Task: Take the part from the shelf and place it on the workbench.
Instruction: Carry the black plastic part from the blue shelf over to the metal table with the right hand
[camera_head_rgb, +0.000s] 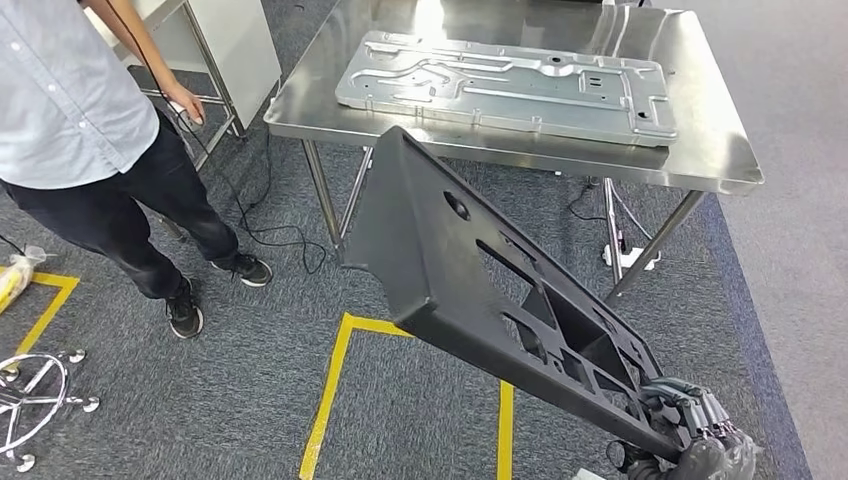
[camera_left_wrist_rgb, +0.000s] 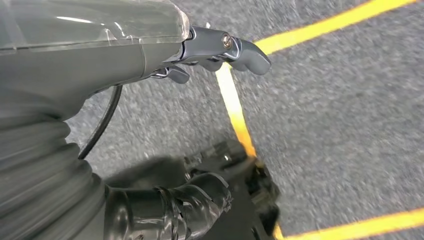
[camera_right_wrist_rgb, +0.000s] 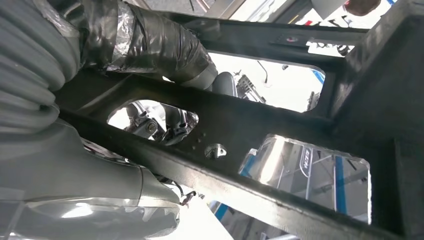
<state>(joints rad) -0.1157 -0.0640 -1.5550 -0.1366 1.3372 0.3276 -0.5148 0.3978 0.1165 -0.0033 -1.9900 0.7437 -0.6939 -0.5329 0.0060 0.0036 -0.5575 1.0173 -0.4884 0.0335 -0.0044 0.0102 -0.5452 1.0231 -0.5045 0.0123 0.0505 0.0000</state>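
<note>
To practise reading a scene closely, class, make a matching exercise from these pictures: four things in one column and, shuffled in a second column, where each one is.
Things:
1. black part
2. metal panel
3. yellow tape
4. person

Places:
A. flat on the steel table
B. stuck on the grey carpet
C. standing left of the table
D. held in the right hand, off the table

Pairs: 1-D, 2-A, 3-B, 4-C
</note>
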